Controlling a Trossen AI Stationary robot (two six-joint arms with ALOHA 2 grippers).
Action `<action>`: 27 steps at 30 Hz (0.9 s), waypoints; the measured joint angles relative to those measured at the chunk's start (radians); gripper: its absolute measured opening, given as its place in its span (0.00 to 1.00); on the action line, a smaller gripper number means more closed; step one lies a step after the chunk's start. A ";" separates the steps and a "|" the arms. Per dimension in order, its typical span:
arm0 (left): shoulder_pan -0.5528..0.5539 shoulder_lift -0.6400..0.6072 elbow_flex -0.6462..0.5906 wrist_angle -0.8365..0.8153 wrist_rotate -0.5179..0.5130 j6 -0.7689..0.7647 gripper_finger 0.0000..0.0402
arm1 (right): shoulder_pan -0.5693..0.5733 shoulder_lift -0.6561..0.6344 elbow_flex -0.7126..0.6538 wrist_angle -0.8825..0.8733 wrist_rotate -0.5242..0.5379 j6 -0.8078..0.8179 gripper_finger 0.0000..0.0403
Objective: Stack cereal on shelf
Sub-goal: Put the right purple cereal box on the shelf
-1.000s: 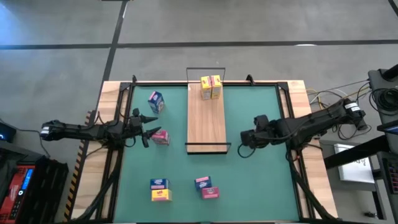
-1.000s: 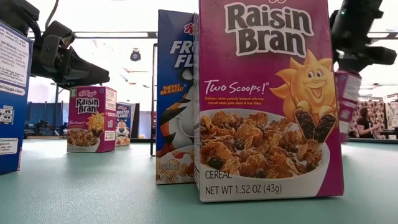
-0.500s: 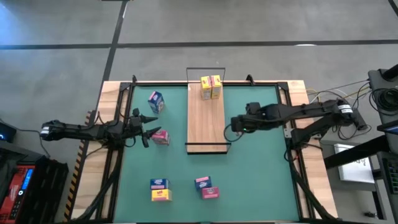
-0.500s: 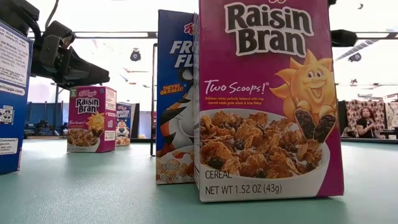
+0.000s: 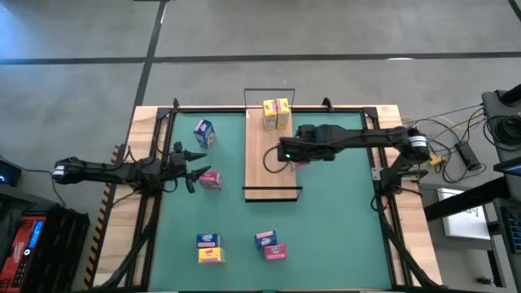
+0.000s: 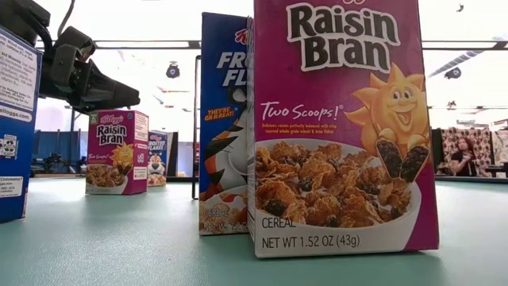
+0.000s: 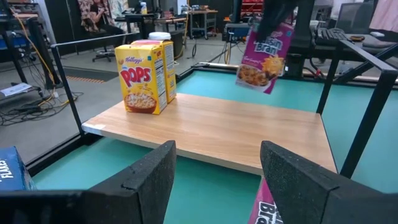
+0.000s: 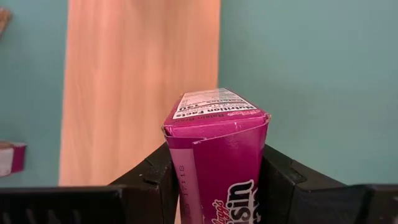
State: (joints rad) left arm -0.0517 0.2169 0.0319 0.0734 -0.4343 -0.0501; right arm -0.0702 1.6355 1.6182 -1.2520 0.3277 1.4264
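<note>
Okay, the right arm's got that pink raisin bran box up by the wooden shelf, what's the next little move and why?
Probably carry it further left over the shelf, toward the Pops boxes, then lower it. The right gripper is shut on the pink Raisin Bran box, which hangs tilted in the air at the shelf's right edge, apart from the yellow Pops boxes at the far end. Level it before releasing.

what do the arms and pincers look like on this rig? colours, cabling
Both arms are dark, slim and jointed. The left pincer has two black, blocky, matte fingers. The right pincer looks the same, and that arm has a pale band near its base, where loose cables trail off the table.
</note>
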 joint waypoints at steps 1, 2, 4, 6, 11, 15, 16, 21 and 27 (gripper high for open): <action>0.000 0.000 0.000 0.000 0.000 0.000 0.54 | -0.015 0.018 0.023 -0.001 -0.011 -0.018 0.36; 0.000 0.000 0.000 0.000 0.000 0.000 0.54 | -0.031 0.034 0.042 -0.001 -0.037 -0.037 0.36; 0.000 0.000 0.000 0.000 0.000 0.000 0.54 | -0.066 0.065 0.076 -0.004 -0.089 -0.062 0.36; 0.000 0.000 0.000 0.000 0.000 0.000 0.54 | -0.099 0.092 0.103 -0.006 -0.126 -0.090 0.36; 0.000 0.000 0.000 0.000 0.000 0.000 0.54 | -0.148 0.155 0.170 -0.006 -0.148 -0.153 0.36; 0.000 0.000 0.000 0.000 0.000 0.000 0.54 | -0.165 0.204 0.238 -0.003 -0.148 -0.169 0.36; 0.000 0.000 0.000 0.000 0.000 0.000 0.54 | -0.167 0.221 0.260 -0.002 -0.144 -0.172 0.36; 0.000 0.000 0.000 0.000 0.000 0.000 0.54 | -0.182 0.309 0.377 -0.007 -0.144 -0.185 0.36; 0.000 0.000 0.000 0.000 0.000 0.000 0.54 | -0.207 0.429 0.507 -0.088 -0.143 -0.189 0.36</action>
State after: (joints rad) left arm -0.0517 0.2173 0.0318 0.0734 -0.4344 -0.0501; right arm -0.2776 2.0649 2.1256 -1.3401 0.1843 1.2377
